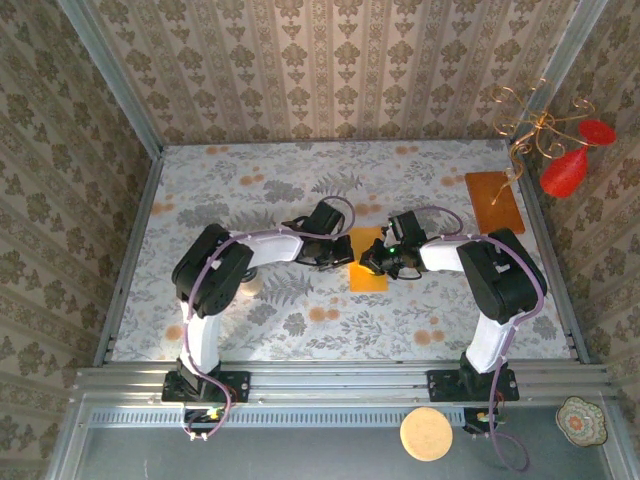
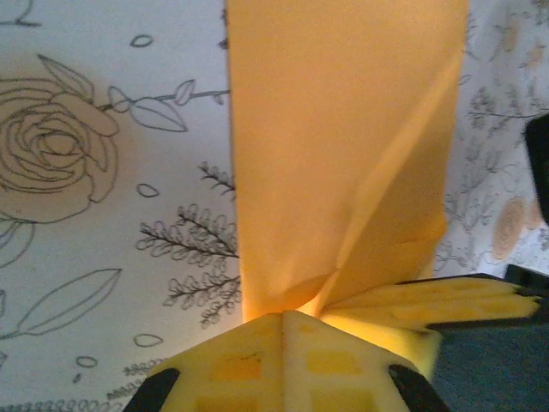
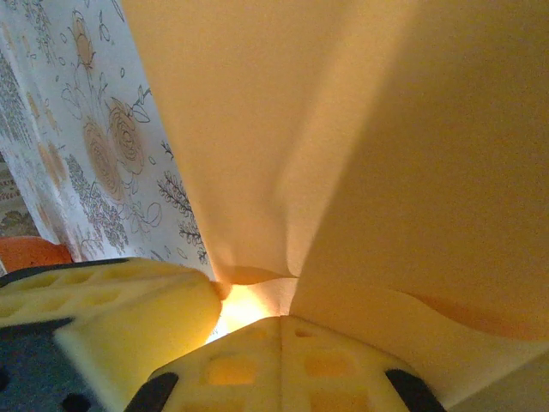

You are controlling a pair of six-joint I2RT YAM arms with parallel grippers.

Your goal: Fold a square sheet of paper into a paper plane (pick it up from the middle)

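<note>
Top external: square sheet of paper (image 1: 367,240) is at the middle of the table (image 1: 300,320), between the arms. On its left edge the left gripper (image 1: 347,258) is pinched closed, and the right gripper (image 1: 368,264) is pinched closed on its right part. Wrist views show the yellow pads (image 2: 257,360) pressed together and the paper puckering at each nip. Brown board (image 1: 493,200) lies far right. Small patterned dish (image 1: 580,418) sits on the near-right ledge, contents unreadable.

Looks like a robotics lab cell dressed up as a home, tbh. Left arm (image 1: 205,300) and right arm (image 1: 495,290) are bolted to a metal rail (image 1: 340,380), but there's damask wallpaper on the walls (image 1: 350,70), floral cloth over the bench (image 1: 440,330), and red ornaments (image 1: 562,172) hanging up.
</note>
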